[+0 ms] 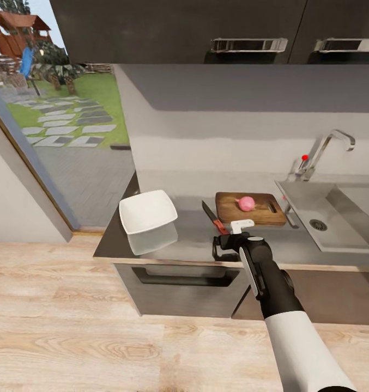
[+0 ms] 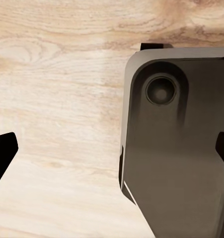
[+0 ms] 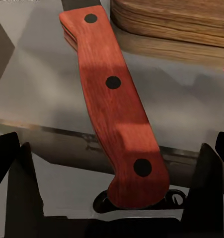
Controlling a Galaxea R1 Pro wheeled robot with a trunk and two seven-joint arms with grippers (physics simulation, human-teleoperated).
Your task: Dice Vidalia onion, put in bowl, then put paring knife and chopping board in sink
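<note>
Red-handled, the paring knife point(image 3: 114, 106) is best gripped mid-handle once the right gripper point(image 3: 112, 198), its fingers spread wide and empty, is lowered squarely onto the handle on the countertop.

Onion: the Vidalia onion point(image 1: 246, 203) is a small pinkish-red bulb, whole, sitting on my chopping board near its middle.
Board: the chopping board point(image 1: 251, 209) is brown wood with a handle slot at the end toward the sink, lying flat on the countertop point(image 1: 195, 234) just beside the drainboard.
Knife: the paring knife point(image 1: 214, 216) point(image 3: 112, 104) lies flat on the counter just left of the board; its red riveted handle points toward me, dark blade away.
Bowl: the bowl point(image 1: 147, 211) is white, squarish, empty, upright, left of the knife.
Sink: the sink point(image 1: 342, 218) is a steel basin at the right, with chrome tap and red knob behind.
</note>
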